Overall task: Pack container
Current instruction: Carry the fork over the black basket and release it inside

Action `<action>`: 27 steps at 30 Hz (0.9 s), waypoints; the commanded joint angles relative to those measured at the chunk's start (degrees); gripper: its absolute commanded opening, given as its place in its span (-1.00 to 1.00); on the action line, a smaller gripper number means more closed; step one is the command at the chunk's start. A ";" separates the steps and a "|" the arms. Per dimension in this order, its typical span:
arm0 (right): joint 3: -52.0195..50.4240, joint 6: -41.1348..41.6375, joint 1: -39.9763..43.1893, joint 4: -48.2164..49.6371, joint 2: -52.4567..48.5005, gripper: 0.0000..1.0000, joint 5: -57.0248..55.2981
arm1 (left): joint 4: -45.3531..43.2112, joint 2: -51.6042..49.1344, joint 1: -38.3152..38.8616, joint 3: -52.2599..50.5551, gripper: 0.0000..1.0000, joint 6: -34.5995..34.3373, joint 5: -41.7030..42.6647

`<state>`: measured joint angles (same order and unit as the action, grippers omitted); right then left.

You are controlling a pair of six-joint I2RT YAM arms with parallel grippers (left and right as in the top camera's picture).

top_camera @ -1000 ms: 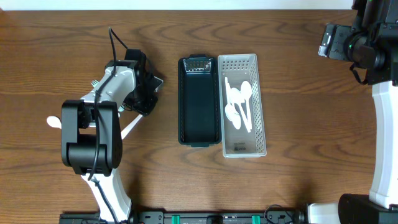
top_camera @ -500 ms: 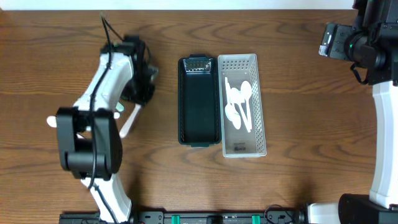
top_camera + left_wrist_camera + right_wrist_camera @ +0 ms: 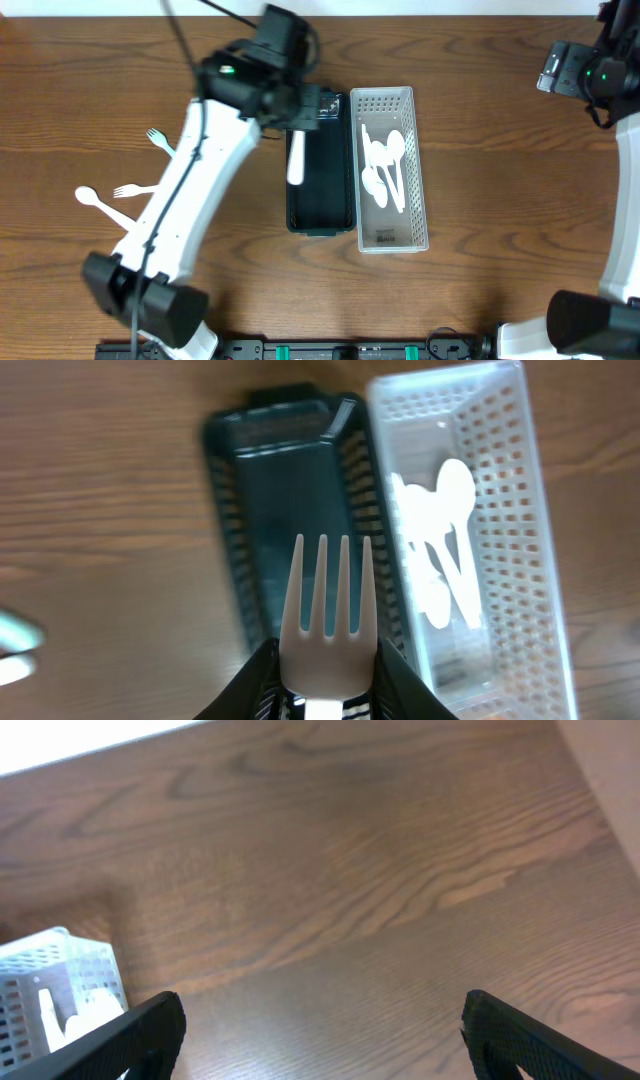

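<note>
My left gripper [image 3: 296, 125] is shut on a white plastic fork [image 3: 295, 160] and holds it above the dark green basket [image 3: 340, 215]. In the left wrist view the fork [image 3: 327, 610] points tines forward between my fingers, over the dark basket [image 3: 265, 490]. That basket looks empty. The clear white basket [image 3: 418, 130] beside it holds a few white spoons [image 3: 385, 165], also seen in the left wrist view [image 3: 440, 550]. My right gripper [image 3: 320, 1050] is open and empty over bare table at the far right.
A white fork, a teal fork and a white spoon [image 3: 100, 205] lie on the wooden table at the left. The right arm [image 3: 590, 75] sits at the far right edge. A corner of the clear basket [image 3: 50, 990] shows in the right wrist view.
My left arm has swung from the cutlery at the left up and right to above the dark basket, carrying a fork. The right arm shifted slightly.
</note>
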<state>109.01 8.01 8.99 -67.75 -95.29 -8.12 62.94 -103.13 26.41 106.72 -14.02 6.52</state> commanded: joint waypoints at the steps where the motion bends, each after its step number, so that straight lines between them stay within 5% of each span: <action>1: -0.04 -0.83 0.33 -0.35 -2.10 0.81 1.11 | -0.44 -5.14 1.64 -0.85 -0.62 -3.87 0.92; 10: -0.07 -0.83 0.33 -0.66 -3.43 0.78 1.27 | -1.49 -19.56 0.76 -0.85 -0.59 -3.87 0.55; 15: -0.07 -0.83 0.33 -0.66 -3.41 0.78 1.27 | -2.43 -23.78 0.76 -0.85 -0.17 -3.54 0.55; 18: -0.07 -0.83 0.31 -0.66 -3.43 0.78 1.29 | -3.72 -23.37 0.87 -0.83 0.05 2.78 0.55; 21: -0.04 -0.83 0.33 -0.63 -3.41 0.78 1.27 | -3.67 -20.72 1.18 -0.22 0.26 10.01 -0.87; 27: -0.04 -0.85 0.33 -0.66 -3.41 0.78 1.25 | -2.73 -9.20 -0.07 0.44 0.52 11.65 -6.95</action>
<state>109.01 8.01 8.99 -68.31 -98.65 -7.11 59.81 -121.14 27.40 105.62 -5.72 4.08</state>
